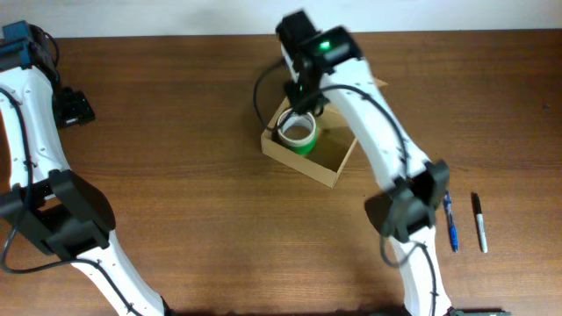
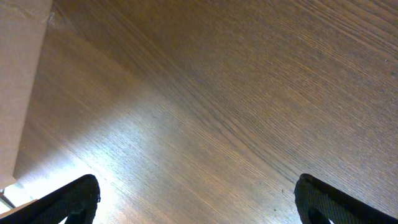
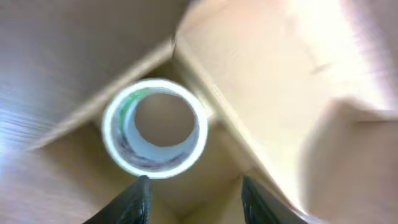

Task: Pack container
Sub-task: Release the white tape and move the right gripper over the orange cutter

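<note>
While the right pincer (image 3: pixel 194 186) hangs with fingers (image 3: pixel 134 199) apart just above the cardboard box (image 3: pixel 261 74), its tips could catch the tape roll (image 3: pixel 155 127) below or the wall and drag the box.

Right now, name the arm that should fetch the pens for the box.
Right, probably. The blue pen and black marker lie beside the right arm, and the right gripper, open, hangs over the container holding the tape roll. The left gripper is open over the table, far left.
</note>
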